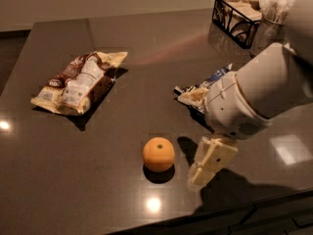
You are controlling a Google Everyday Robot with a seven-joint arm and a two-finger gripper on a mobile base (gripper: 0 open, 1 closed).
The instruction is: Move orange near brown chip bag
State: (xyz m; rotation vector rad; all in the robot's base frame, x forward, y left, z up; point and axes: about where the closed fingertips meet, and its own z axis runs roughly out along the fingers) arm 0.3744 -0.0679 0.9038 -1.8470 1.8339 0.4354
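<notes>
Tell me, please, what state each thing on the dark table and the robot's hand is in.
Small round orange fruit: at rest, stem dot up, ungrasped.
Crinkled brown and cream chip bag: lying flat, apart from the fruit.
Small dark blue snack bag: lying crumpled, partly hidden by the arm.
Hand: low beside the fruit, not touching.

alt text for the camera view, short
A robot gripper hangs beside an orange on a dark table, apart from it. A brown chip bag lies farther back; the arm partly hides a blue bag.
</notes>
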